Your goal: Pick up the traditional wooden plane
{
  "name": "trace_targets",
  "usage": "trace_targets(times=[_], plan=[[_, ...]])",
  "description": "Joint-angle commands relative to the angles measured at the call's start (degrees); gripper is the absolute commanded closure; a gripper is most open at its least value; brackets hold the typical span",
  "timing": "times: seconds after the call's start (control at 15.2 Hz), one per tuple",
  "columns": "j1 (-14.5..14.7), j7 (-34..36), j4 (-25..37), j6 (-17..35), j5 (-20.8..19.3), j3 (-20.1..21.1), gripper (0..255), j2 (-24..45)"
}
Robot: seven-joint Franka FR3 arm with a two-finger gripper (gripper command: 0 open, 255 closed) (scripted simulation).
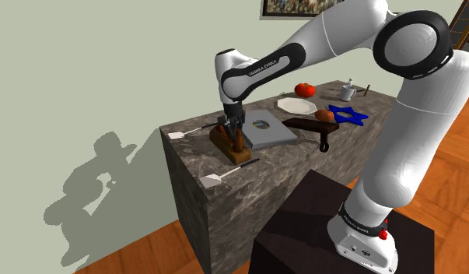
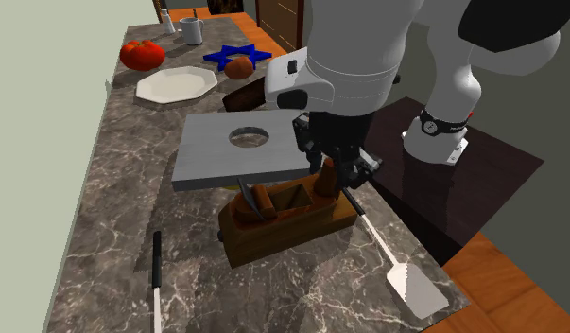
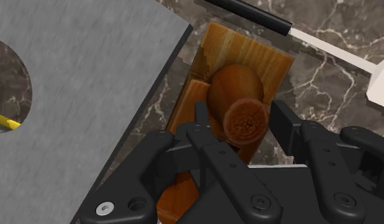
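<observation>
The arm is stretched out over the marble desk (image 1: 195, 204), with the pincer (image 1: 236, 138) pointing straight down onto the wooden plane (image 2: 273, 225). In the shoulder view the plane sits left of centre, close to the desk's near corner. In the second exterior view it's just below the middle of the frame, its brown body flat on the stone.

Over to the wrist view: the pincer is released. Its two black fingers (image 3: 203, 127) stand apart, one on each side of the plane's round knob (image 3: 246, 119). There's a sliver of gap beside one finger, so the knob is straddled but not gripped, and the plane rests on the desk.

Just beside the plane lies a flat grey board (image 2: 216, 151) with a round hole cut through it, its edge running along the plane's flank. On the plane's other side is a spatula (image 2: 403, 274) with a black handle and white blade. It angles toward the lower right of the second exterior view, its handle passing close under the pincer. A second spatula (image 1: 182, 133) lies near the desk's left edge in the shoulder view.

At the upper left of the second exterior view, well apart from the plane, sit a red tomato (image 2: 142, 54), a white plate (image 2: 176, 85), a blue star-shaped mat (image 2: 226, 54) and a white mug (image 2: 191, 30).
</observation>
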Motion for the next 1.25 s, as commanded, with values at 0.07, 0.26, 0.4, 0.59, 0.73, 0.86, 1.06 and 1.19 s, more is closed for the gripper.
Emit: trace_targets(times=[0.07, 0.26, 0.4, 0.59, 0.73, 0.86, 1.06, 1.19], plan=[[0.0, 0.0, 0.1, -0.1, 0.0, 0.0, 255, 0.1], [0.0, -0.3, 1.4, -2.2, 0.2, 0.0, 255, -0.8], [0.0, -0.5, 2.3, -3.7, 0.3, 0.0, 255, -1.4], [0.0, -0.8, 3.7, -5.9, 0.5, 0.1, 255, -2.2], [0.0, -0.9, 4.7, -7.4, 0.6, 0.1, 255, -2.6], [0.0, -1.1, 5.8, -8.8, 0.7, 0.1, 255, -3.0], [0.0, -1.4, 7.5, -11.1, 0.8, 0.1, 255, -3.6], [0.0, -1.4, 7.6, -11.2, 0.8, 0.1, 255, -3.6]])
